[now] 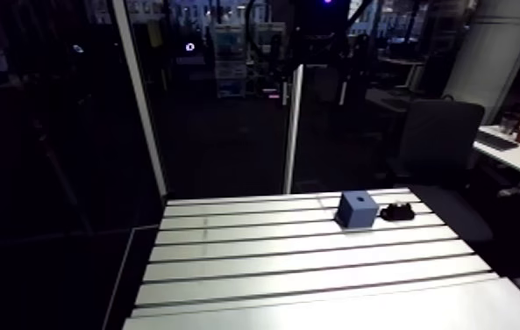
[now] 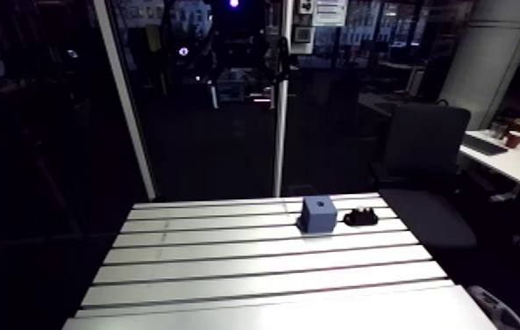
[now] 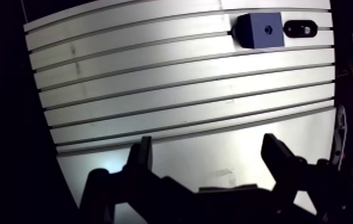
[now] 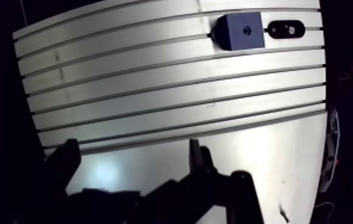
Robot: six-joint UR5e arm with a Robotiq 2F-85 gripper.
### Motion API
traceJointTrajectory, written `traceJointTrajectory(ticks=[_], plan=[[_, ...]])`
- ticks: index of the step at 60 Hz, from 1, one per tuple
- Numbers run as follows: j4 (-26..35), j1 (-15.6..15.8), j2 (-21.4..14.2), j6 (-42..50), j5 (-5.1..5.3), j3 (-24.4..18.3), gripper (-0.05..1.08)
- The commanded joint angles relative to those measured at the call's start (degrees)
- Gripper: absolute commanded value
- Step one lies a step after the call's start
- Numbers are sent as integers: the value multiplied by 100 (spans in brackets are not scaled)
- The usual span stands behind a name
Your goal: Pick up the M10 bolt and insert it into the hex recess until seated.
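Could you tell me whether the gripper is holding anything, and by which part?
Nothing: the gripper is open and empty; the blue block and the dark piece beside it lie far ahead.

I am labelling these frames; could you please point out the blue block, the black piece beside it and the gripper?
blue block (image 3: 261, 33): wrist view, top face, beside its hole.
black piece (image 3: 298, 28): wrist view, its middle.
gripper (image 3: 208, 143): wrist view, midway between its open fingertips.
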Motion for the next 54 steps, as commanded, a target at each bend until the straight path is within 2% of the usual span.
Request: traceJointTrajectory(ticks=[1, 35, 41, 43, 44, 45, 47, 54], plan=[[-132, 307, 237, -375, 297, -535, 1], [-140, 299, 280, -384, 281, -561, 1], [-140, 299, 283, -446, 167, -555, 1], [-140, 291, 290, -636, 22, -530, 1], [-140, 291, 290, -636, 22, -530, 1], [-140, 290, 284, -750, -35, -528, 1], [-140, 282, 283, -842, -66, -520, 1], [-164, 190, 283, -1123, -79, -485, 1]])
